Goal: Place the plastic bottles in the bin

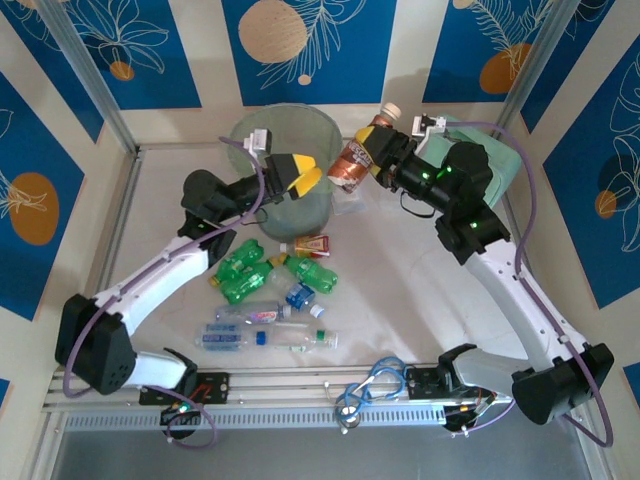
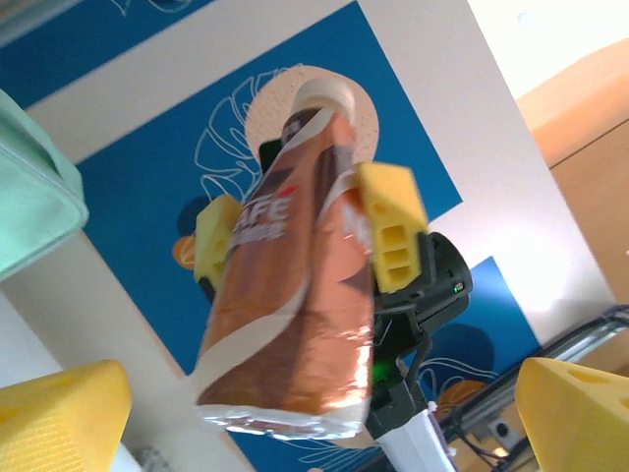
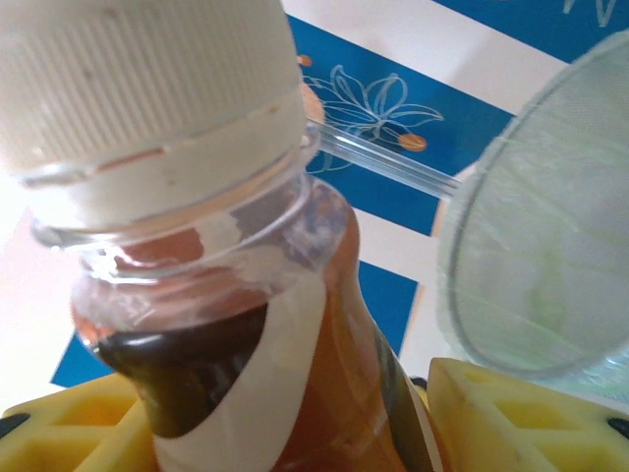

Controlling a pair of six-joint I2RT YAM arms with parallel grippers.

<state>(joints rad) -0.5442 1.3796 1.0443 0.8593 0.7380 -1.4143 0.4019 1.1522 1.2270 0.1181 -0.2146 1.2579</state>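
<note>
Now my right pincer [image 1: 372, 145] is gripping a brown bottle [image 1: 350, 168] beside the bin [image 1: 300, 120], my left pincer [image 1: 300, 172] gaping wide.

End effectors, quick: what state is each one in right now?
Left end effector: open, holding nothing.
Right end effector: closed on the brown bottle.

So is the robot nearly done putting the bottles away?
Not yet. Done: no bottles that I can see inside the bin. In hand: the right pincer grips a brown bottle beside the bin, and the left pincer hangs open by its near wall. Left: about eight bottles lie on the table, like the green ones and clear ones.
</note>
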